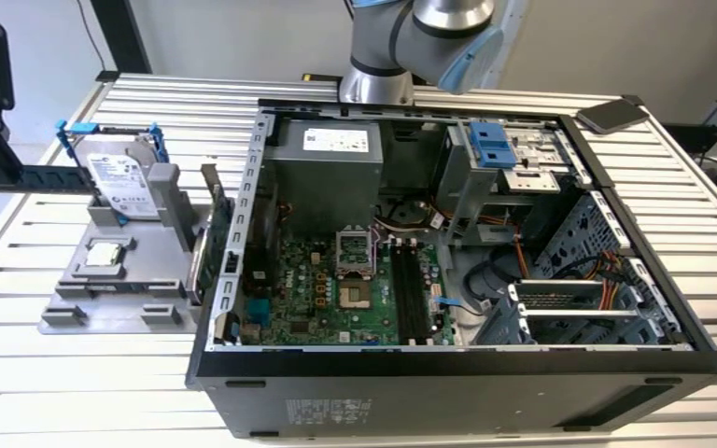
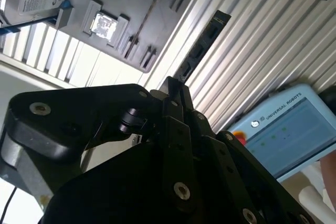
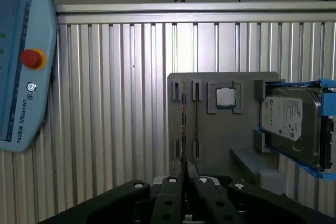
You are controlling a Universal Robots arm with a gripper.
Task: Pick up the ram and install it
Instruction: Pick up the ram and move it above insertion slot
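Slatted aluminium surface (image 1: 60, 392), pale wall behind. Item: computer case (image 1: 458, 401), open, lying on its side at mid-surface with the motherboard upward; two long black memory slots (image 1: 411, 289), appearing vacant. Item: grey fixture (image 1: 109, 301) toward the surface's edge on the exterior view's left, carrying a hard drive (image 1: 124, 182) and a small silver processor chip (image 1: 107, 252). Item: green expansion card (image 1: 223, 247), upright between fixture and case. Item: teach pendant (image 3: 21, 66), resting on the slats. Item: the ram (image 2: 202, 45), in the second wrist view a narrow dark strip with a row of chips, clear of the fixture and held aloft over the surface. Item: fingers (image 2: 172, 88), drawn close together and pinching the ram along part of its length, the rest jutting beyond the tips. Step, as judged: carriage of the ram toward the case. Handling notes, as judged: grip firm on the board's faces without crushing; long edge parallel to the black slots; contact edge downward; stick held square, since a tilted entry would likely bind; path clear of the case wall and the cables inside.
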